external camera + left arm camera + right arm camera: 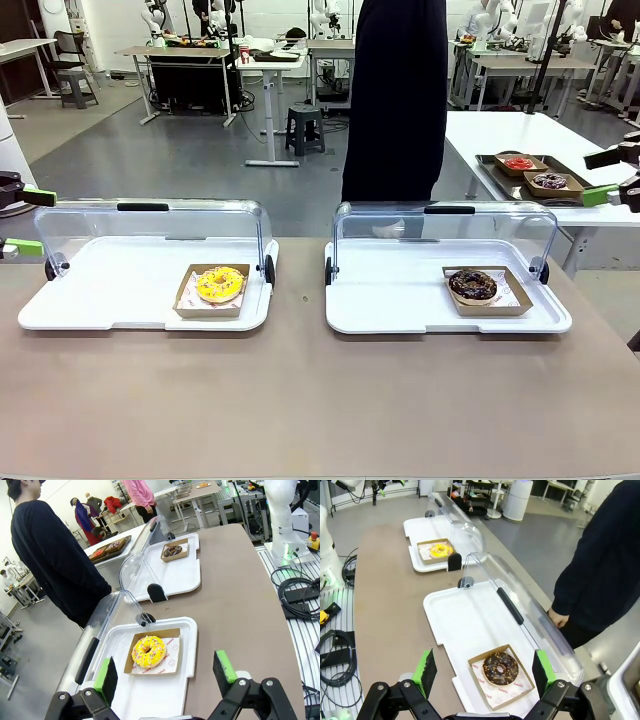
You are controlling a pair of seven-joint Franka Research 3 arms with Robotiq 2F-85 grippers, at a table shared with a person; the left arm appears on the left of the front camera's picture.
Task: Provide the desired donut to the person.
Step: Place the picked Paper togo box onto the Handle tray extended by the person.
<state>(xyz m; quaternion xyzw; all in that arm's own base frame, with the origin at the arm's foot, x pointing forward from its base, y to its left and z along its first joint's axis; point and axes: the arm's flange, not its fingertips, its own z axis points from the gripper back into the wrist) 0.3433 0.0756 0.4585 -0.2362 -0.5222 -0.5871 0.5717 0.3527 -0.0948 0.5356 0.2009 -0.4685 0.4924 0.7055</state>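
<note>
left hand (165,672) open, yellow donut (148,651) flat

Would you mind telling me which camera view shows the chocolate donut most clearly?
The right wrist view: the chocolate donut lies close below the camera in its cardboard tray, sprinkles visible. The front view shows it smaller and at a low angle; the left wrist view shows it far off.

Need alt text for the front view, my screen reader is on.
Two white trays with open clear lids sit on a brown table: the left tray holds a yellow-iced donut in a cardboard box, the right tray a chocolate donut. A person in dark clothing stands beyond.
</note>
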